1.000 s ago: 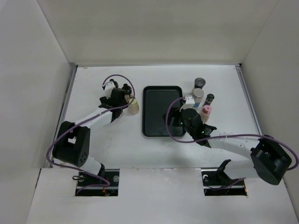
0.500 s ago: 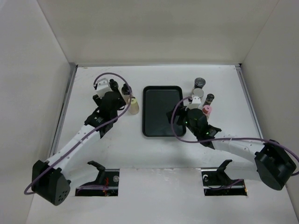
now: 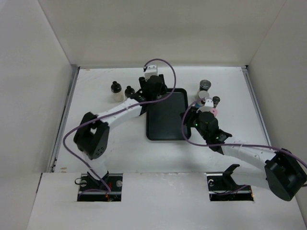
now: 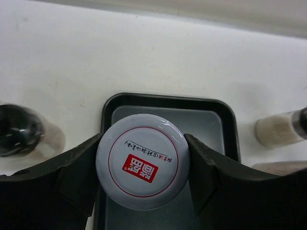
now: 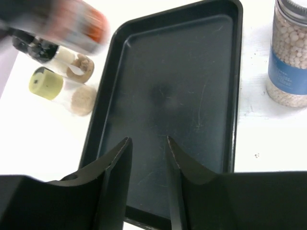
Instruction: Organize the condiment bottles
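Note:
My left gripper [image 3: 152, 91] [image 4: 143, 143] is shut on a jar with a white lid and a red logo [image 4: 143, 163], held above the far left end of the black tray [image 3: 165, 120] [image 4: 168, 98]. My right gripper [image 3: 193, 115] [image 5: 147, 139] hangs over the tray's right side, its jaws a narrow gap apart with nothing between them. Two dark-capped bottles [image 3: 115, 89] [image 3: 129, 91] stand left of the tray. To its right stand a grey-lidded jar [image 3: 205, 85], a white-and-blue bottle [image 3: 204, 95] [image 5: 288, 52], a dark-capped bottle [image 3: 216, 100] and a pink-capped bottle [image 3: 211, 111].
White walls close in the table on three sides. The left arm's purple cable [image 3: 165, 72] loops above the tray's far end. The right arm's forearm [image 3: 240, 148] lies across the near right of the table.
The left arm has swung right from the bottles on the left to the tray's far corner, carrying the jar. The right gripper's jaws have narrowed beside the pink-capped bottle.

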You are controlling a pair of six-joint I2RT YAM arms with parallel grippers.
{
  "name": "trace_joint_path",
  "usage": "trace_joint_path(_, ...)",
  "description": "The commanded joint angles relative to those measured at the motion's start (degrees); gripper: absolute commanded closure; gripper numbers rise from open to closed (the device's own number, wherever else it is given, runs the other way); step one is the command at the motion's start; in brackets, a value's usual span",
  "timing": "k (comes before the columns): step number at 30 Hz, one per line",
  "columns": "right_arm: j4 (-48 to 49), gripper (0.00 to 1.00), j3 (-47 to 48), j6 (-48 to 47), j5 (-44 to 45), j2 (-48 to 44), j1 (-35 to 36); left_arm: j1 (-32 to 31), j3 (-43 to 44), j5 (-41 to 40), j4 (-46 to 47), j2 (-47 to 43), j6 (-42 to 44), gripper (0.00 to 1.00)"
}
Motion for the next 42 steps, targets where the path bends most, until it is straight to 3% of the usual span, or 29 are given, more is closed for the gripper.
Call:
trace_joint_path(1,4.3,0.57,-0.6,0.2,0.8,-1.7,-0.4,0.8,6.6,1.7,7.1,3.1,1.1,0.69)
trace_joint_path(7,4.3,0.48,-0.7,0.2,0.8,-1.8,-0.4,1.6,12.1,2.7,6.9,11.9,1.3,0.69)
trace_joint_path(18,4.3,0.45,-0.8,0.1,0.8,-1.1,-1.0,4.0,14.5,1.7,6.7,19.1,2.8,0.66)
trace_joint_path(22,4.3,0.44,-0.4,0.0,0.8,-0.5,-0.7,4.1,14.5,1.3,7.4,20.0,3.5,0.61)
trace_joint_path(25,4.3,0.44,-0.3,0.0,0.5,-0.1,-0.9,3.9,14.5,1.1,7.5,20.1,3.5,0.48)
trace_joint_path(29,4.3,0.41,-0.3,-0.1,0.6,-0.5,-0.7,3.1,12.6,1.1,9.1,17.5,4.1,0.27)
trace_joint_path(32,4.3,0.41,-0.4,-0.1,0.5,-0.5,-1.0,2.7,11.7,1.9,9.7,14.5,4.5,0.2)
trace_joint_path(38,4.3,0.41,-1.1,-0.1,0.8,-1.9,-1.6,1.8,8.2,4.1,9.6,4.8,5.1,0.18)
trace_joint_path(42,4.3,0.55,-1.2,-0.2,0.9,-2.9,-1.4,1.6,-2.1,3.3,9.7,-5.9,4.4,0.22)
